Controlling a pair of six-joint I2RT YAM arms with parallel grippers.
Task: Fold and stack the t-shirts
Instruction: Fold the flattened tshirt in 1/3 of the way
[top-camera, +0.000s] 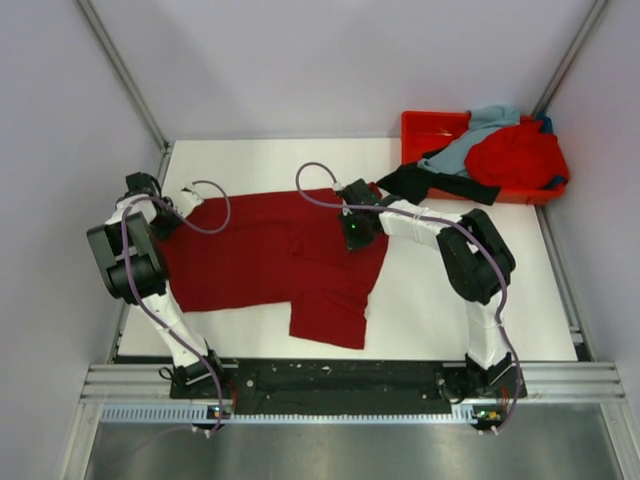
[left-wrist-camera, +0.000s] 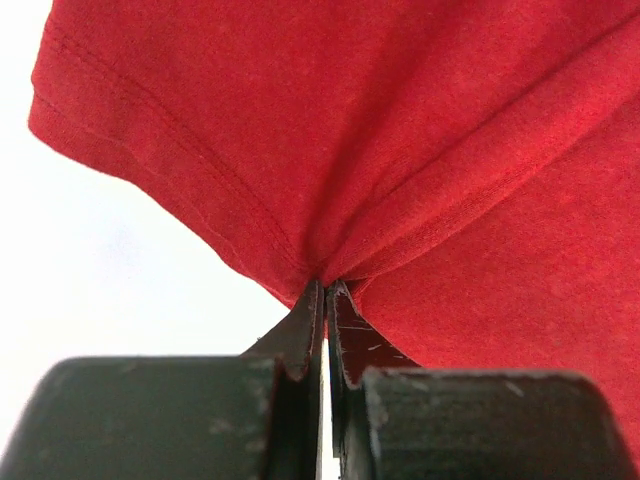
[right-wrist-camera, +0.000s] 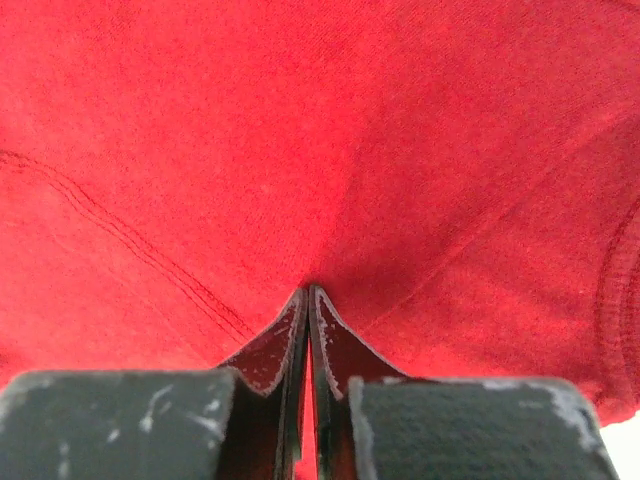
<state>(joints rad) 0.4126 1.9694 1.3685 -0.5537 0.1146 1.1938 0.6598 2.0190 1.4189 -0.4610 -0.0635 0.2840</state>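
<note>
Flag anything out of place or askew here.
The black shirt spills over the rim of the tray onto the table; the grey-blue shirt and bright red shirt are heaped in it. The crimson shirt, pinched by the left gripper and right gripper, lies spread unevenly, one flap jutting toward the near edge.

- There's the left gripper (left-wrist-camera: 325, 287), clamped tight on the shirt (left-wrist-camera: 420, 120), cloth puckering at the tips.
- Stitched hem (left-wrist-camera: 170, 175) runs off left; white table (left-wrist-camera: 100, 290) beneath.
</note>
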